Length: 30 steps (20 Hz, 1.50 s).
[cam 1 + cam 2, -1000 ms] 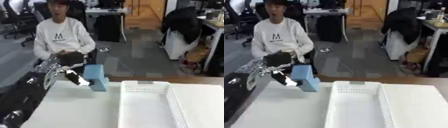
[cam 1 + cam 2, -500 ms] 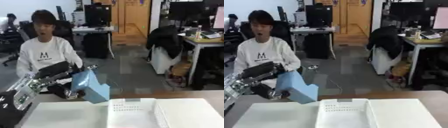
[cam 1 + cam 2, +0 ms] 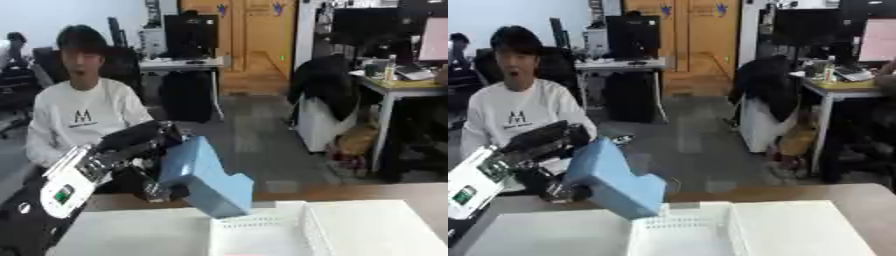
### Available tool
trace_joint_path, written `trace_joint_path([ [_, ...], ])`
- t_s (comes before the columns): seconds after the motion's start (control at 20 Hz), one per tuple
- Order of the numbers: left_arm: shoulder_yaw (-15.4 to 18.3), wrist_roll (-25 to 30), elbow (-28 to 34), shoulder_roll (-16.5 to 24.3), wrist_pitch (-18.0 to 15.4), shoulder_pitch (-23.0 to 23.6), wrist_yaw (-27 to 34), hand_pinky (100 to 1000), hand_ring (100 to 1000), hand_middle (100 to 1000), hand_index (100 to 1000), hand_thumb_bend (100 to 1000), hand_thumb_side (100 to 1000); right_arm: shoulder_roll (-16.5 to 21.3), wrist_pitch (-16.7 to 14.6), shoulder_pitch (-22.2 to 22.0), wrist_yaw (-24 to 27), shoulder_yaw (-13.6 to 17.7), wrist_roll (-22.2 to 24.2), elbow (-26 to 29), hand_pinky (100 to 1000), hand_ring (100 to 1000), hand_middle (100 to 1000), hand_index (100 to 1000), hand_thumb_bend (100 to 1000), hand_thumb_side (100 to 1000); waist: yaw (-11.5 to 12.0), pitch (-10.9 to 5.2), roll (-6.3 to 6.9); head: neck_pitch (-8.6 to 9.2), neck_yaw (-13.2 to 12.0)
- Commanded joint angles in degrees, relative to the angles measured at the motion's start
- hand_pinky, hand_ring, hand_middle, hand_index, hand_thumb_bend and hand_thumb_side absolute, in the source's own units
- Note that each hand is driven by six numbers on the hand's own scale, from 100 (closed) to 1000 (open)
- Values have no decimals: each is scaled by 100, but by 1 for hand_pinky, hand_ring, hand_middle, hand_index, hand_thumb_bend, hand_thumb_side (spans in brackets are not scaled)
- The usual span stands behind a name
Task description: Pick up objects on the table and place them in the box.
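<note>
- The left hand is reaching in from the left side, raised above the table, and its dark fingers are curling round the upper end of a light blue block.
- The block is hanging tilted below and to the right of the hand, clear of the table, with its lower corner sitting just over the far left corner of the box.
- The box is a white plastic basket with slotted walls, lying below and to the right of the hand on the table; what is lying inside it is not showing clearly.
- Just beside the box, farther right of the hand, a flat white lid or board is lying on the table.
- The table is showing a pale white top under the hand and a brown wooden strip along its far edge.
- The arm behind the hand is showing white and silver plates with a small green mark, running down to the lower left corner.
- The right hand is not showing in either view.
- Beyond the hand the room is an office: a grey floor, a wooden door at the far wall, desks with dark monitors, and a chair with a dark jacket draped over it.
- A person in a white sweatshirt is sitting behind the hand, touching nothing on the table.
</note>
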<state>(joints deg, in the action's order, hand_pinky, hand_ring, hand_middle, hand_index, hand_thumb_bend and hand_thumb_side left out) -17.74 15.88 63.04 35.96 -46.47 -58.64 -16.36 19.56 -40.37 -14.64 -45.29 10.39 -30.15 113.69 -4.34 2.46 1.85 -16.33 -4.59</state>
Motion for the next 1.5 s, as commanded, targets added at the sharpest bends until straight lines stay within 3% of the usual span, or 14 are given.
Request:
trace_joint_path([
  [0.05, -23, 155, -73, -31, -223, -185, 34, 100, 100, 100, 354, 100, 686, 215, -1033, 89, 156, 35, -971, 90, 100, 314, 257, 415, 100, 744, -53, -53, 4, -2, -136],
  [0.3, -80, 274, -316, -170, -520, -227, -69, 100, 100, 100, 361, 100, 702, 355, -1075, 198, 447, 70, -870, 90, 100, 314, 258, 415, 100, 744, -191, -56, 36, -46, -262],
  [0.55, -154, 501, -373, -257, -549, -245, -93, 100, 100, 100, 375, 100, 718, 488, -1129, 312, 762, 103, -703, 90, 100, 314, 259, 416, 100, 744, -313, -55, 73, -121, -361],
  [0.65, -174, 558, -398, -283, -550, -244, -78, 100, 100, 100, 423, 100, 729, 519, -1137, 341, 871, 129, -645, 90, 100, 313, 259, 416, 100, 743, -346, -54, 85, -130, -387],
  [0.85, -248, 715, -418, -329, -550, -246, -77, 100, 104, 270, 579, 100, 793, 570, -1149, 387, 1055, 177, -552, 90, 100, 313, 260, 416, 100, 746, -393, -53, 101, -140, -423],
  [0.95, -284, 837, -425, -339, -550, -249, -163, 113, 182, 339, 627, 100, 825, 592, -1150, 403, 1122, 202, -517, 90, 100, 314, 260, 416, 100, 741, -409, -57, 105, -151, -437],
  [1.05, -314, 972, -447, -352, -550, -248, -300, 231, 304, 439, 680, 100, 848, 612, -1155, 415, 1176, 218, -490, 90, 100, 314, 261, 416, 100, 740, -424, -60, 110, -152, -448],
  [1.1, -321, 1027, -459, -365, -550, -249, -364, 241, 316, 449, 684, 100, 850, 619, -1157, 419, 1198, 224, -478, 90, 100, 314, 261, 416, 100, 740, -429, -61, 112, -151, -453],
  [1.15, -338, 1086, -470, -378, -550, -249, -431, 322, 415, 523, 724, 162, 867, 626, -1159, 425, 1222, 229, -469, 90, 100, 314, 261, 416, 100, 740, -437, -63, 115, -149, -459],
  [1.2, -351, 1143, -481, -391, -550, -249, -499, 341, 438, 540, 732, 207, 816, 634, -1159, 431, 1244, 235, -461, 90, 100, 314, 261, 416, 100, 746, -443, -63, 117, -147, -459],
  [1.25, -359, 1183, -490, -407, -550, -249, -556, 429, 532, 609, 767, 293, 884, 642, -1160, 437, 1263, 238, -449, 90, 100, 314, 261, 416, 100, 740, -449, -62, 120, -143, -455],
  [1.3, -363, 1208, -496, -420, -550, -248, -604, 448, 555, 625, 776, 312, 889, 648, -1160, 441, 1278, 240, -436, 90, 100, 314, 261, 416, 100, 740, -453, -62, 123, -138, -452],
  [1.45, -378, 1263, -517, -449, -550, -236, -775, 603, 721, 753, 841, 552, 942, 672, -1160, 458, 1311, 226, -389, 90, 100, 314, 261, 416, 100, 741, -470, -60, 133, -109, -456],
  [1.5, -377, 1264, -522, -460, -550, -233, -832, 608, 726, 756, 843, 561, 942, 679, -1160, 464, 1317, 216, -372, 90, 100, 314, 261, 416, 100, 741, -474, -60, 135, -103, -458],
])
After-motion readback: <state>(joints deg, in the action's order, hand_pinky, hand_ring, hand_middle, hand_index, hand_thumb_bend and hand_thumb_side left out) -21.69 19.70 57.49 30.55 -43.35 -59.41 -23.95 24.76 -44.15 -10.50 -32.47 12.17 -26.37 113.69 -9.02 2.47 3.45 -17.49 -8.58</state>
